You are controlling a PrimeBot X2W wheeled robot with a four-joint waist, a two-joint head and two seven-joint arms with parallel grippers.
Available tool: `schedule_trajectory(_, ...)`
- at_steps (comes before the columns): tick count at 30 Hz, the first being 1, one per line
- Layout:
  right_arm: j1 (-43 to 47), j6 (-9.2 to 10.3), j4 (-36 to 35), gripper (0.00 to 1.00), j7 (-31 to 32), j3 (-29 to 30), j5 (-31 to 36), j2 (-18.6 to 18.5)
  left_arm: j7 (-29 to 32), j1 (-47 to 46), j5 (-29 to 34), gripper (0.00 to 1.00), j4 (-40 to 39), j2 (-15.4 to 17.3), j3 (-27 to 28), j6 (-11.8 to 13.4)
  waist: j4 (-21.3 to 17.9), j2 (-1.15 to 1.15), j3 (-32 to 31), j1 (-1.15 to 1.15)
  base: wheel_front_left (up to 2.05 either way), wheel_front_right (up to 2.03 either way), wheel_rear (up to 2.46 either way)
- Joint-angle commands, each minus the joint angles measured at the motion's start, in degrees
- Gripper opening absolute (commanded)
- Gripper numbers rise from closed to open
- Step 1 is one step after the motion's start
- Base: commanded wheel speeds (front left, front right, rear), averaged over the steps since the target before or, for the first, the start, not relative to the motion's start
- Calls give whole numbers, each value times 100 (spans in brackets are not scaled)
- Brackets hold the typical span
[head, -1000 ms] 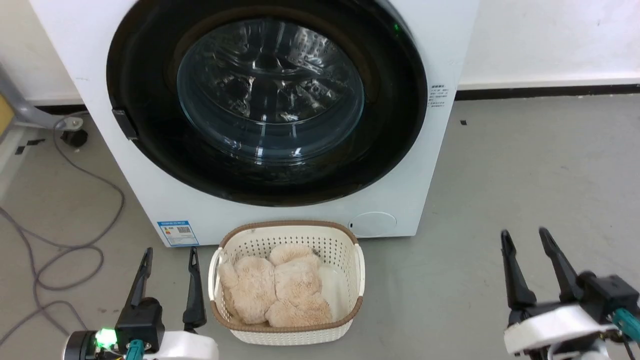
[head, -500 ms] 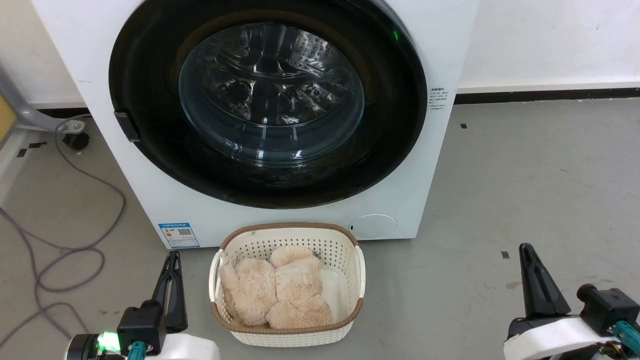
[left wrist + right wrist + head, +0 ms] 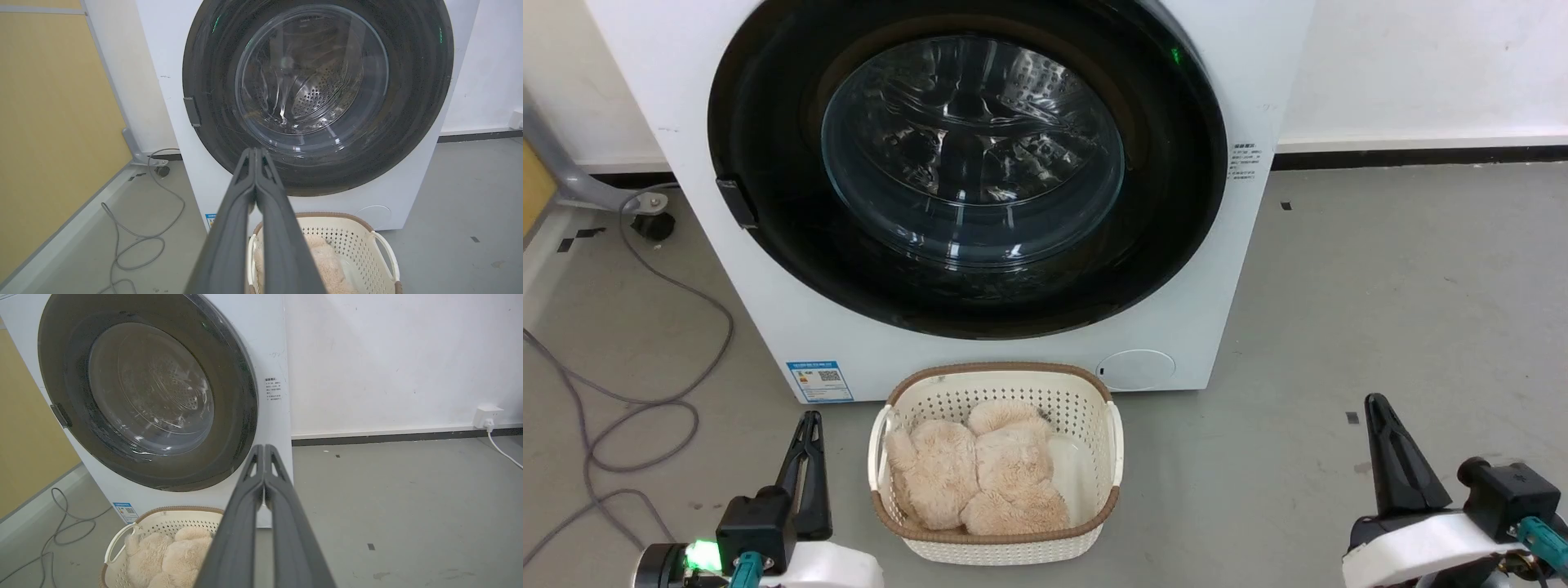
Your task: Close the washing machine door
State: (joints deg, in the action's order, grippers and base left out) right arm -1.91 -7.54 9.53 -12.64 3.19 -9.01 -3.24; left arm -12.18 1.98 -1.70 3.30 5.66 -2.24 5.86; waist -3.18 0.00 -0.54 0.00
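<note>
Door position: the washing machine door lies flat against the front of the washing machine, its top cut off by the head view's upper edge. Left gripper and right gripper hang low, fingers pressed together, empty. Reflections blur the drum behind the glass.

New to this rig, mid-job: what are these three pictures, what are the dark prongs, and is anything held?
The wide picture is from the robot's head, looking down at a white washing machine whose round door looks shut. The prongs are its arm tips: left end effector and right end effector, both shut, holding nothing. The other two pictures come from wrist cameras, each looking along its own prongs. On the floor stands a basket with a fluffy beige toy.
</note>
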Motion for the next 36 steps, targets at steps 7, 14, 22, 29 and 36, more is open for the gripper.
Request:
schedule_trajectory(7, 45, 1, -104, 0, 118, -39, 87, 8, 97, -46, 34, 0, -44, -40, 33, -59, 22, 0, 4, 0, 0, 0, 0)
schedule_trajectory(14, 55, 2, -166, 0, 202, -59, 147, 10, 179, -57, 44, 0, -65, -58, 47, -98, 44, 0, 7, 0, 0, 0, 0)
schedule_trajectory(22, 68, 2, -237, 0, 298, -83, 215, 13, 273, -70, 55, 0, -89, -78, 63, -142, 69, 0, 12, 0, 0, 0, 0)
schedule_trajectory(29, 78, 2, -299, 0, 382, -103, 274, 15, 354, -81, 65, 0, -110, -95, 77, -180, 90, 0, 15, 0, 0, 0, 0)
schedule_trajectory(36, 91, 3, -370, 0, 478, -127, 342, 17, 448, -93, 77, 0, -134, -115, 93, -224, 115, 0, 20, 0, 0, 0, 0)
